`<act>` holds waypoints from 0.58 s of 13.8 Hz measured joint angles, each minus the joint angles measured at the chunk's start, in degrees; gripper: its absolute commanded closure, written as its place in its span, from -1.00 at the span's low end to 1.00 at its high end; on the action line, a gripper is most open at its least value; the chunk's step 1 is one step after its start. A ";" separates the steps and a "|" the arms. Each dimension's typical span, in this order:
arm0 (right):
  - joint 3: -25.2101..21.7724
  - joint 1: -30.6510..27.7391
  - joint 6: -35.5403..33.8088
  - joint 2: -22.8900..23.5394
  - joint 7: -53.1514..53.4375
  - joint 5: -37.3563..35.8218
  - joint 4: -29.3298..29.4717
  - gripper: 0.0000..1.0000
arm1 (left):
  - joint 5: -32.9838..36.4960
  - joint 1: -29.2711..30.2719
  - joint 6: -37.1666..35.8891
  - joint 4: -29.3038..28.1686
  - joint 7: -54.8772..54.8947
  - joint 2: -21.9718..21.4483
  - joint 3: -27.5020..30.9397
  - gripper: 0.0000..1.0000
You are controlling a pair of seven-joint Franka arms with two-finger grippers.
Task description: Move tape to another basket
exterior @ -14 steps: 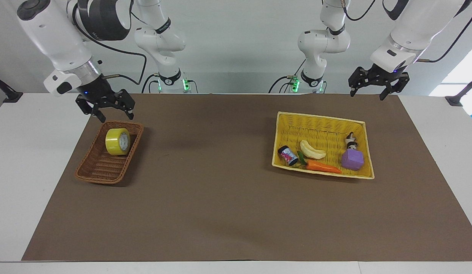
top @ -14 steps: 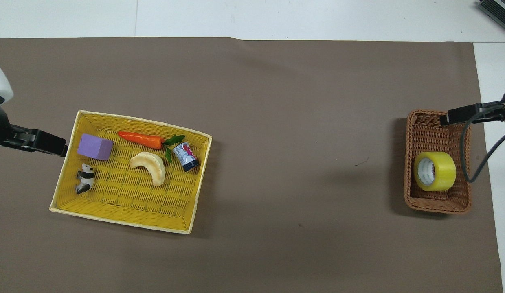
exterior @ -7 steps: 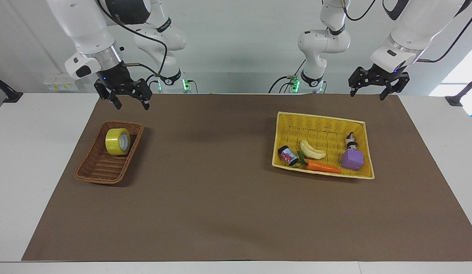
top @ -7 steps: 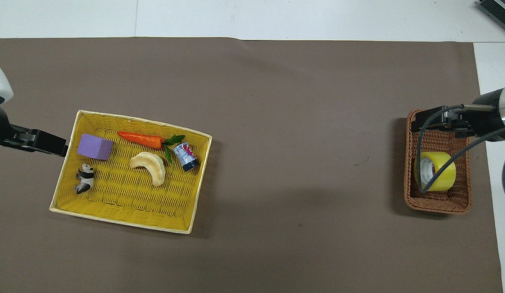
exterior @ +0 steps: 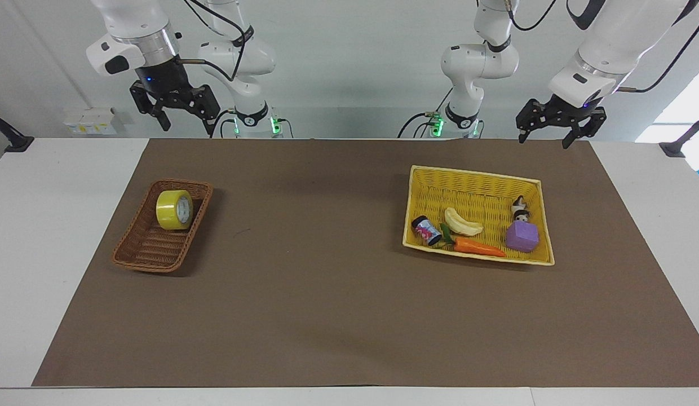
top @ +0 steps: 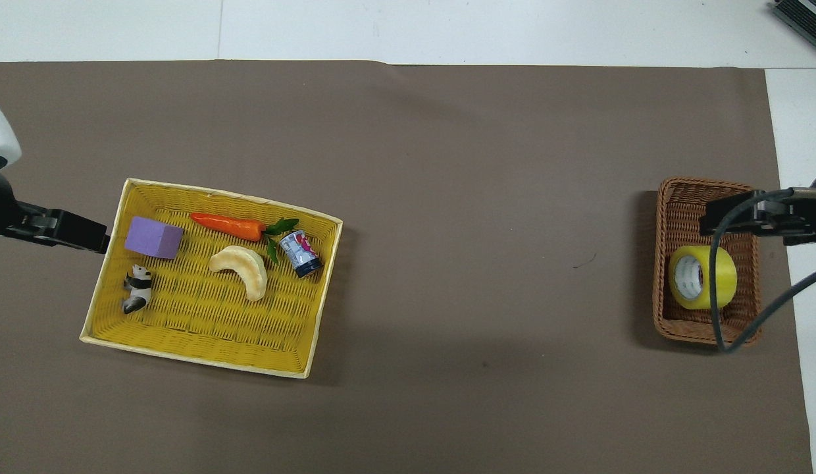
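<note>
While both arms hang clear of the baskets, notes run hand outward.
Right hand: raised high above the mat by the brown basket, at the right arm's end; fingers spread wide, nothing held.
Left hand: waiting above the mat edge beside the yellow basket; fingers apart, empty.
Tape: yellow roll standing on edge inside the brown wicker basket, at the end nearer the robots, leaning on the wall.
Yellow basket contents: banana, carrot, purple block, small can, panda figure.
Task status: looks complete.
Risk, roll: on edge, it could roll along the basket floor if the basket is nudged.
Risk, cable: the right arm's cable loops over the basket in the overhead view; height unclear, a low swing might snag the rim.
</note>
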 measured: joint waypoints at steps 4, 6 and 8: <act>0.08 0.04 0.01 0.00 0.00 0.07 -0.62 -1.00 | 0.00 0.00 0.00 0.00 0.00 0.00 0.00 -1.00; 0.34 0.07 0.01 -0.04 -0.15 0.09 -0.63 -1.00 | 0.00 0.00 0.00 0.00 0.00 0.00 0.00 -1.00; 0.31 0.05 0.01 -0.12 -1.21 0.09 -0.62 -1.00 | 0.00 0.00 0.00 0.00 0.00 0.00 0.00 -1.00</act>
